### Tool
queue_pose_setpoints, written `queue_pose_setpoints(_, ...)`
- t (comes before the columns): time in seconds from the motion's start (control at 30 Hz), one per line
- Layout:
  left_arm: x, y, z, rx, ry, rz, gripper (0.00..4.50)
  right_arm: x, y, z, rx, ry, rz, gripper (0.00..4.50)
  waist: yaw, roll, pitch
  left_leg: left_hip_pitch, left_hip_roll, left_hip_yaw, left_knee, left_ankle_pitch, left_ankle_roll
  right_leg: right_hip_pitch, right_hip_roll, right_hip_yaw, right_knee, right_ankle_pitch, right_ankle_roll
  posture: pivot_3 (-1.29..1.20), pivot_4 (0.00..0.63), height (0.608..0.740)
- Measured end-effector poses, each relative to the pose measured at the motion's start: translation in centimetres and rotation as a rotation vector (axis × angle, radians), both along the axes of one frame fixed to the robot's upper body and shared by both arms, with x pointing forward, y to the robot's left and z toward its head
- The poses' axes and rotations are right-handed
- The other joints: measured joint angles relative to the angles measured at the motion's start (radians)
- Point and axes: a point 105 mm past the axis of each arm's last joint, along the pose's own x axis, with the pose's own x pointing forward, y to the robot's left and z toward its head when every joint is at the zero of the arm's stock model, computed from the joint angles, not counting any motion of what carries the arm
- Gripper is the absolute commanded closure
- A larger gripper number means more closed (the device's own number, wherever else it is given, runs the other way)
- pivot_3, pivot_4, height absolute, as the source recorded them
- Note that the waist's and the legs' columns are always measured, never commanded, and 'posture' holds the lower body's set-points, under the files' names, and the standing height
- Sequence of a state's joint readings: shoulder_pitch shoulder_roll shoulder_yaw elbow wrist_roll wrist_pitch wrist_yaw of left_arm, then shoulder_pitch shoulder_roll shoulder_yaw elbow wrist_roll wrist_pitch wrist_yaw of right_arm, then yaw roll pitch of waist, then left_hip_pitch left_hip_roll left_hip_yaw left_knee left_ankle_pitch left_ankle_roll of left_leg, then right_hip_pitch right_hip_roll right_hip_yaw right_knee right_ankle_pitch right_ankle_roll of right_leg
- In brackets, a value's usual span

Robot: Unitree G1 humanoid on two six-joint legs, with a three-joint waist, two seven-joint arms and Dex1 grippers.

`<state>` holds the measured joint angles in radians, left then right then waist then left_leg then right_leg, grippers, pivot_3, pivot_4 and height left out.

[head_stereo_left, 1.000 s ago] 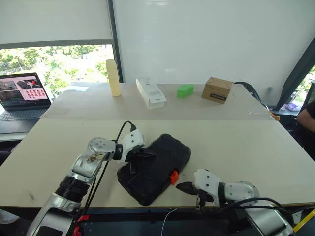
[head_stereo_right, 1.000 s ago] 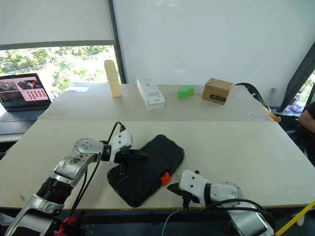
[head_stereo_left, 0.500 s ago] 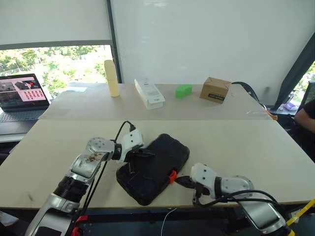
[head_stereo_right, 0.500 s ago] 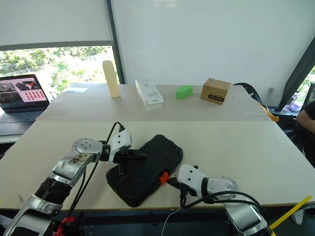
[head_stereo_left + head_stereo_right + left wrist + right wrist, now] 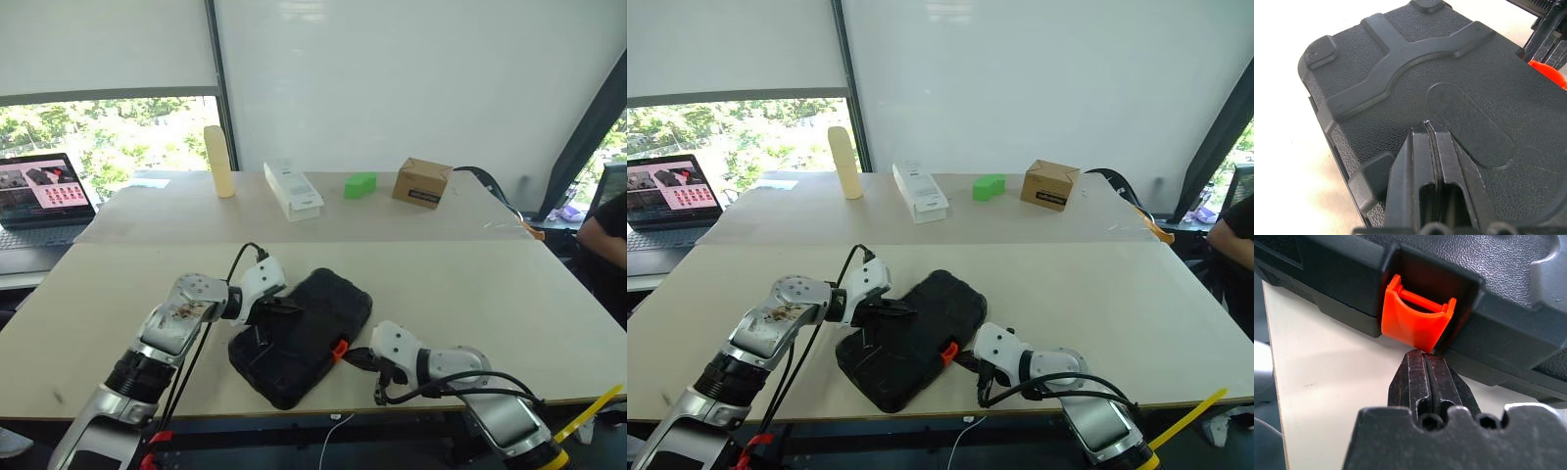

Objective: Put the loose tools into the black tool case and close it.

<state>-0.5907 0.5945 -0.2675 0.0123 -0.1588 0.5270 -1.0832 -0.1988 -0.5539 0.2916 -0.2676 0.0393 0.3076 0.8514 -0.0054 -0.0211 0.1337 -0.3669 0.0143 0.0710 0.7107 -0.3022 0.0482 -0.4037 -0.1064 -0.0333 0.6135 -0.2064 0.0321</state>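
Note:
The black tool case lies closed on the near table, its lid down and its orange latch on the side facing me. My left gripper is shut, and its tips press flat on the textured lid. My right gripper is also shut, with nothing held. Its tips touch the lower edge of the orange latch. The loose tools are out of view.
A laptop stands on a separate surface at the left, and on the far table stand a pale yellow bottle, a white box, a green object and a brown cardboard box. A person's arm shows at the right edge.
My right gripper has slid forward and a little left until its tips reach the orange latch. The left gripper stays on the lid. The camera has shifted slightly.

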Motion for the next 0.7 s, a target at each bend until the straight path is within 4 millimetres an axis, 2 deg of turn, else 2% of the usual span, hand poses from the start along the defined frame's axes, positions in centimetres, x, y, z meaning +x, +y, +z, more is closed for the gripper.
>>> queue_pose_setpoints(0.13, -0.3, 0.3, -0.1, -0.031, -0.044, -0.012, 4.47, -0.3, -0.7, 0.3, 0.016, 0.000, -0.011, 4.50, 0.000, 0.002, -0.001, 0.000, 0.000, 0.000, 0.000, 0.000, 0.000, -0.001, 0.000, 0.000, 0.000, 0.000, 0.000, 0.00, 0.150, 0.740)
queue_pose_setpoints(0.27, -1.4, 2.9, 0.4, -0.182, -0.082, -0.012, 4.50, -1.8, -3.7, 3.1, 0.154, -0.040, -0.031, 3.35, -0.003, 0.002, -0.001, -0.002, 0.001, -0.001, -0.003, -0.001, -0.001, -0.003, -0.001, 0.000, -0.002, -0.002, -0.002, 0.00, 0.150, 0.740)
queue_pose_setpoints(0.3, -1.5, 4.0, 0.5, -0.192, -0.097, 0.003, 3.98, -2.1, -4.5, 3.5, 0.178, -0.048, -0.038, 2.93, -0.006, 0.002, -0.001, -0.001, 0.001, -0.001, -0.005, -0.001, -0.001, -0.003, -0.001, 0.000, -0.002, -0.002, -0.002, 0.00, 0.150, 0.740)
queue_pose_setpoints(0.33, -1.7, 4.8, 0.6, -0.204, -0.095, 0.010, 3.89, -2.5, -4.9, 3.7, 0.186, -0.048, -0.031, 2.64, -0.007, 0.002, -0.001, -0.001, 0.001, 0.000, -0.006, -0.001, -0.001, -0.003, -0.001, 0.000, -0.003, -0.002, -0.002, 0.00, 0.150, 0.740)
queue_pose_setpoints(0.37, -2.3, 5.8, 0.5, -0.214, -0.096, 0.012, 3.46, -3.3, -5.7, 3.4, 0.181, -0.039, -0.012, 2.29, -0.007, 0.002, -0.001, -0.002, 0.001, -0.001, -0.007, -0.001, -0.001, -0.004, -0.001, 0.000, -0.003, -0.003, -0.003, 0.00, 0.150, 0.740)
queue_pose_setpoints(0.47, -3.7, 10.6, 0.4, -0.165, -0.111, 0.094, 2.49, -4.8, -8.7, 2.7, 0.146, -0.023, -0.021, 1.33, -0.006, 0.001, 0.002, -0.002, 0.001, 0.000, -0.010, -0.001, -0.002, -0.006, -0.001, 0.000, -0.004, -0.004, -0.003, 0.00, 0.150, 0.740)
queue_pose_setpoints(0.5, -4.3, 12.0, 0.0, -0.140, -0.103, 0.131, 2.10, -5.0, -9.3, 2.8, 0.144, -0.035, -0.023, 0.90, -0.007, 0.001, 0.002, -0.003, 0.000, 0.001, -0.011, -0.001, -0.002, -0.007, -0.002, 0.000, -0.003, -0.004, -0.003, 0.00, 0.150, 0.740)
queue_pose_setpoints(0.53, -5.1, 14.1, -0.8, -0.111, -0.092, 0.194, 1.89, -5.2, -10.4, 2.9, 0.137, -0.050, -0.035, 0.64, -0.008, 0.001, 0.002, -0.002, 0.000, 0.003, -0.013, -0.002, -0.002, -0.008, -0.003, 0.002, -0.003, -0.004, -0.003, 0.00, 0.150, 0.740)
queue_pose_setpoints(0.6, -6.6, 16.8, -2.7, -0.045, -0.086, 0.287, 1.17, -5.4, -12.4, 2.8, 0.112, -0.055, -0.061, 0.01, -0.005, 0.000, 0.004, -0.002, 0.000, 0.003, -0.013, -0.002, -0.002, -0.008, -0.004, 0.001, -0.004, -0.004, -0.003, 0.00, 0.150, 0.740)
queue_pose_setpoints(0.7, -8.1, 17.8, -3.9, -0.032, -0.063, 0.313, 0.10, -5.3, -13.3, 2.9, 0.098, -0.062, -0.062, 0.00, 0.005, -0.003, 0.006, -0.003, 0.000, 0.003, -0.013, -0.002, -0.002, -0.010, -0.006, -0.001, -0.003, -0.004, -0.003, 0.00, 0.150, 0.740)
